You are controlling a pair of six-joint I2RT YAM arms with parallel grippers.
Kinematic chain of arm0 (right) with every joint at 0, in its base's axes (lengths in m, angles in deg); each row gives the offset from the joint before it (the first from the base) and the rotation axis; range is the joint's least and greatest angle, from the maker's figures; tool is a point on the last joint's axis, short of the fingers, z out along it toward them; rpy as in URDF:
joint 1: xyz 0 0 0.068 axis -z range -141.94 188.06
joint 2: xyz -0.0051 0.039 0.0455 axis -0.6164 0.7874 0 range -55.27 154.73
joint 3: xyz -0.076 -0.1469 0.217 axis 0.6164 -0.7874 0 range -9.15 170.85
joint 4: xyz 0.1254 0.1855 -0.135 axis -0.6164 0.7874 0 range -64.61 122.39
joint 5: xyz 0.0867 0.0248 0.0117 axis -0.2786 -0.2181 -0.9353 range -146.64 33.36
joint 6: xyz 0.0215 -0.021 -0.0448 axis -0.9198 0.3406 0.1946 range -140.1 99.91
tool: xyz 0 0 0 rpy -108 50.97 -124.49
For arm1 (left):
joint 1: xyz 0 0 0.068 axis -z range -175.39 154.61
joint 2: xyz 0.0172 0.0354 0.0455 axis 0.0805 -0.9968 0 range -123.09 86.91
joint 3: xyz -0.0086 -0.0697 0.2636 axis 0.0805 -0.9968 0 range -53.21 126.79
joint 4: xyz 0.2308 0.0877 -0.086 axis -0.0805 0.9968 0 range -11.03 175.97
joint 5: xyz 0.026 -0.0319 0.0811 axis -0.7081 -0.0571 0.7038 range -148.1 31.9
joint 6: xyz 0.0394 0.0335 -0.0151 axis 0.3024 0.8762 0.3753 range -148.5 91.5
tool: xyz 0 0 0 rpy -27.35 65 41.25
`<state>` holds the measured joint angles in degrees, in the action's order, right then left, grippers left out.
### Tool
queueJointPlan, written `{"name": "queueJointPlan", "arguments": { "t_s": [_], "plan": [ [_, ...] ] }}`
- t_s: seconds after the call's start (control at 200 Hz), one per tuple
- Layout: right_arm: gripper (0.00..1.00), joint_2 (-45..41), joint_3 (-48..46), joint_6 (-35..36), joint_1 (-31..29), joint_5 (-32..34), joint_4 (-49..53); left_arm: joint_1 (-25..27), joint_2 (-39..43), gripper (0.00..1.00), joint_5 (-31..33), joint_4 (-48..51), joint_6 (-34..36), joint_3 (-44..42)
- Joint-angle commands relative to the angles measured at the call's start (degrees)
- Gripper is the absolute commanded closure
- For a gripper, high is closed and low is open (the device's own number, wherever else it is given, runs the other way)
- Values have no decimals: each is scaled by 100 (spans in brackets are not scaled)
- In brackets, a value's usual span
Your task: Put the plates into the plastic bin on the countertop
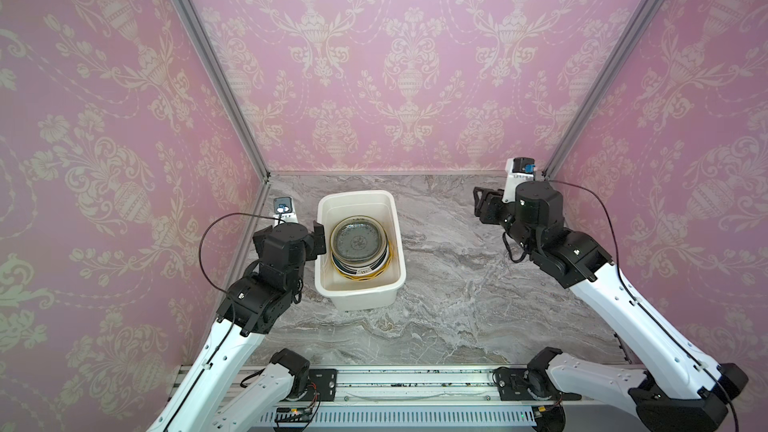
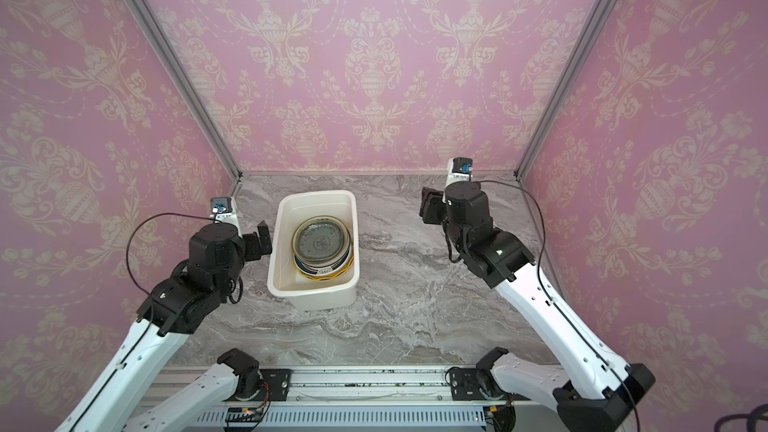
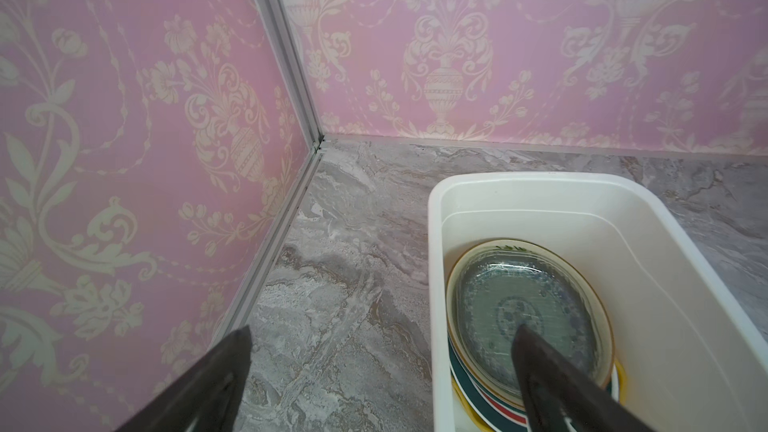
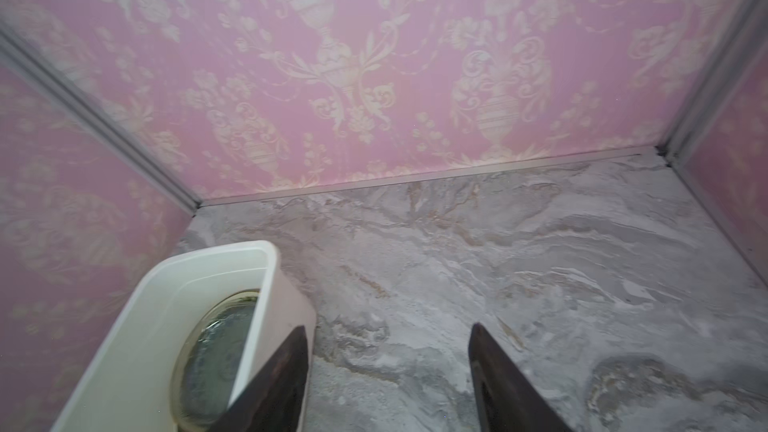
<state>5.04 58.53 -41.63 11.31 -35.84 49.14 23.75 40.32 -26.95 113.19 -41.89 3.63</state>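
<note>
Pink wallpaper (image 1: pixel 374 56) with cream urn-and-flower damask on three walls, aluminium corner posts (image 1: pixel 212 64) rising where the walls meet, silver ribbed rail (image 1: pixel 415 384) along the front, dotted with dark specks, slotted grey cable duct (image 1: pixel 415 416) beneath, small circuit board (image 1: pixel 290 412) with an orange light.

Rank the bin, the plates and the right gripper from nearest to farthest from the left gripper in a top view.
1. The bin: its left wall is right beside the left gripper.
2. The plates: stacked inside the bin, just past that wall.
3. The right gripper: far across the countertop, on the right.
</note>
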Motion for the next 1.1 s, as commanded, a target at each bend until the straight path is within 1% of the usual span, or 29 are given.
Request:
{"name": "queueJointPlan", "arguments": {
  "t_s": [0.0,0.08,0.165,0.27,0.375,0.41,0.475,0.56,0.635,0.7,0.746,0.796,0.876,0.926,0.991,1.091],
  "plan": [
    [33,-577,-1147,701,726,-197,-278,-963,-161,1,-754,-609,-583,-628],
    [32,-908,-2017,810,1318,-249,-602,-1783,-297,1,-1220,-1134,-853,-1310],
    [31,-1147,-2875,810,1773,-356,-1070,-2306,-499,1,-1374,-1709,-992,-2072],
    [31,-1207,-3794,975,2012,-431,-1953,-2512,-745,1,-1310,-2517,-899,-2729],
    [31,-1093,-4648,1264,2040,-375,-3288,-2635,-1060,1,-1257,-3601,-846,-3322],
    [30,-994,-4884,1395,2049,-373,-3774,-2801,-1217,1,-1386,-3550,-943,-3261],
    [29,-715,-5192,1517,2075,-318,-4565,-2888,-1601,1,-1402,-3949,-911,-3232],
    [28,-226,-5222,1562,2126,-464,-4990,-2898,-2077,1,-1547,-4458,-585,-3197],
    [28,201,-5191,1548,2134,-627,-5316,-2902,-2449,1,-1517,-4702,-396,-3142],
    [28,545,-5199,1538,2130,-736,-5762,-2898,-2705,1,-1497,-5112,-286,-3241],
    [28,742,-5123,1524,2140,-788,-5887,-2903,-2849,1,-1500,-5548,-229,-3370],
    [28,979,-5098,1548,2147,-844,-6241,-2933,-2925,1,-1550,-5639,-269,-3337],
    [28,1353,-5073,1597,2164,-1042,-6867,-2942,-3109,1,-1955,-6784,-16,-3574],
    [28,1463,-4859,1710,2173,-1123,-6556,-2946,-3232,1,-2156,-7447,116,-3738],
    [29,1643,-4761,1905,2166,-1277,-6660,-2953,-3343,1,-2247,-7479,168,-3656],
    [28,1750,-4737,2129,2180,-1536,-6800,-2959,-3513,1,-2497,-7900,240,-3711]
  ]
}}
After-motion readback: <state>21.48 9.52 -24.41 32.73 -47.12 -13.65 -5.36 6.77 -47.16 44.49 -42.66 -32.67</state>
